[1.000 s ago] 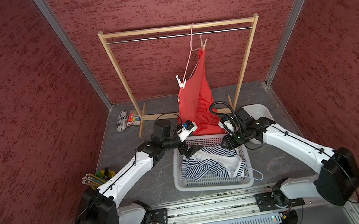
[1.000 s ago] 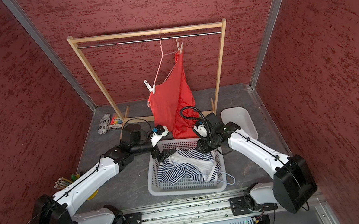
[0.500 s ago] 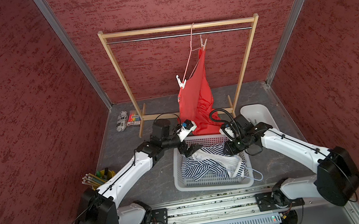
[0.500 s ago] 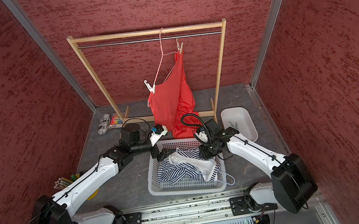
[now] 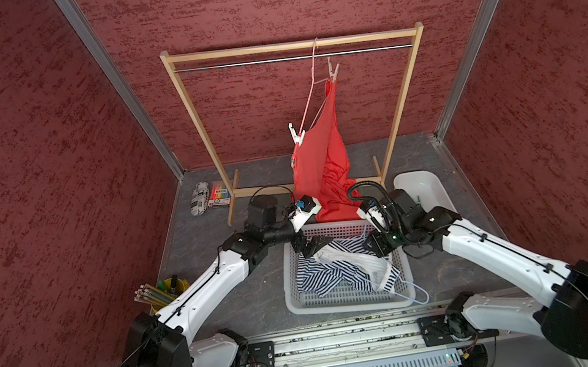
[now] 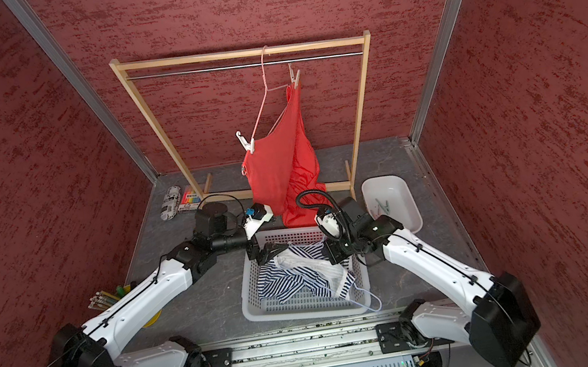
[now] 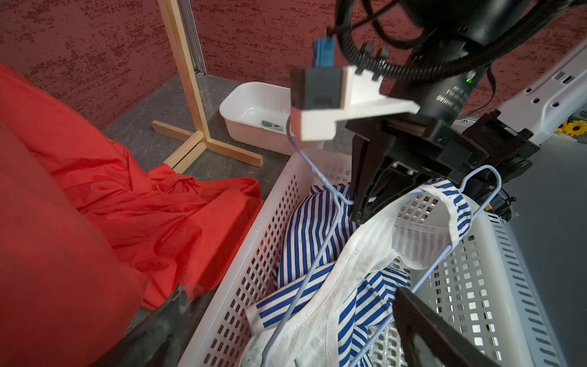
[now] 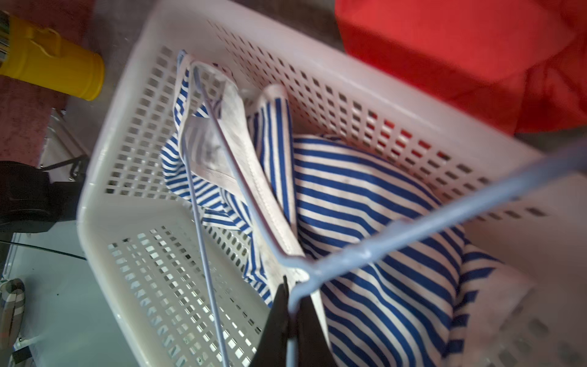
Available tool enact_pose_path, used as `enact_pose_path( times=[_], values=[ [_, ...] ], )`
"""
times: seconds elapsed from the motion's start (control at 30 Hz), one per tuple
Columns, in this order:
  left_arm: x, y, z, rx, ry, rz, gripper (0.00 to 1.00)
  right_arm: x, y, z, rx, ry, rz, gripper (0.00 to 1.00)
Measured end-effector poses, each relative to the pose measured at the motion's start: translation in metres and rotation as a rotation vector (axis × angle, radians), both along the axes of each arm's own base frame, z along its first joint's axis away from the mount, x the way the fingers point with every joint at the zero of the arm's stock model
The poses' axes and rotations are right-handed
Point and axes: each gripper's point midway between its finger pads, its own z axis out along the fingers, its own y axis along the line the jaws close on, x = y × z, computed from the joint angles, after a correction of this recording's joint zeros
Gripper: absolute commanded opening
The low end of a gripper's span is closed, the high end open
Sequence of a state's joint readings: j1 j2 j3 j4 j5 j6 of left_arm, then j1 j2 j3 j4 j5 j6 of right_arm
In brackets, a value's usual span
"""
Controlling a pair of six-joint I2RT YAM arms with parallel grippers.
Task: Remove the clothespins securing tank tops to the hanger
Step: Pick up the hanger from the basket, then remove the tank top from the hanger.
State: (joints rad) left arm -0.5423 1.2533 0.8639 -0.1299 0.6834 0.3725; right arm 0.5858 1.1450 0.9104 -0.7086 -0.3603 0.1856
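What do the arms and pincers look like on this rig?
The left arm and right arm have white shells with black joint housings. The left pincer and right pincer are black and tapered. White wrist camera brackets carry blue connectors; a ribbed black cable runs along the right wrist.

The striped tank top [image 5: 319, 278], lower centre in both top views, has navy-blue and white bands with plain white trim. Its basket [image 5: 343, 304] is white and perforated, and the wire hanger [image 5: 415, 291] on it is pale blue. Above it, the other tank top [image 5: 322, 172] is plain orange-red on a pink hanger [image 5: 308, 104]. One clothespin [image 5: 296, 137] is white and another [image 5: 333, 71] is beige. The rack [image 5: 195, 128] is pale wood with a silver rail [image 5: 265, 61]. The walls [image 5: 20, 156] are mottled dark red and the floor [image 5: 263, 301] is veined grey. The cup [image 8: 54, 70] is yellow. A green clothespin [image 7: 271, 125] lies in the white tub [image 6: 401, 191].
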Motion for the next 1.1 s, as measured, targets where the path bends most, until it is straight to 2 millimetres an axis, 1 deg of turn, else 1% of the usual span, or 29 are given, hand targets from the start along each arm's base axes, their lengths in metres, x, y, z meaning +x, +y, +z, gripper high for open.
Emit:
enact_pose_path(
  times=[0.13,0.17,0.23,0.3,0.4,0.5,0.57,0.63,0.77,0.87,0.97,1.1],
  values=[
    [0.0,0.001,0.003,-0.003,0.005,0.025,1.0,0.003,0.01,0.057,0.037,-0.152,0.037,0.0],
    [0.001,0.002,0.006,-0.003,-0.001,0.042,1.0,0.004,0.01,0.068,0.037,-0.18,0.041,0.0],
    [0.002,0.002,0.012,0.005,-0.023,0.091,1.0,0.006,0.009,0.083,0.017,-0.223,0.04,0.0],
    [0.001,0.002,0.021,0.01,-0.052,0.149,1.0,0.008,0.003,0.089,-0.016,-0.253,0.025,0.0],
    [-0.006,0.002,0.043,-0.004,-0.109,0.246,1.0,0.007,-0.008,0.092,-0.053,-0.285,0.002,0.0],
    [-0.02,0.005,0.069,-0.046,-0.166,0.326,1.0,0.002,-0.017,0.097,-0.049,-0.325,-0.014,0.0],
    [-0.026,0.009,0.078,-0.071,-0.161,0.377,0.99,-0.005,-0.023,0.105,-0.029,-0.361,-0.019,0.0],
    [-0.021,0.017,0.076,-0.074,-0.128,0.443,0.95,-0.009,-0.027,0.113,-0.009,-0.398,-0.018,0.0],
    [-0.012,0.022,0.059,-0.069,-0.047,0.558,0.92,-0.019,-0.034,0.13,0.024,-0.477,-0.006,0.0],
    [-0.017,0.017,0.05,-0.071,-0.02,0.604,0.92,-0.024,-0.037,0.136,0.033,-0.515,0.012,0.0],
    [-0.02,0.009,0.046,-0.062,-0.021,0.647,0.92,-0.027,-0.037,0.136,0.035,-0.534,0.033,0.0],
    [-0.015,0.003,0.037,-0.031,-0.043,0.728,0.9,-0.03,-0.036,0.137,0.033,-0.553,0.065,0.0]
  ],
)
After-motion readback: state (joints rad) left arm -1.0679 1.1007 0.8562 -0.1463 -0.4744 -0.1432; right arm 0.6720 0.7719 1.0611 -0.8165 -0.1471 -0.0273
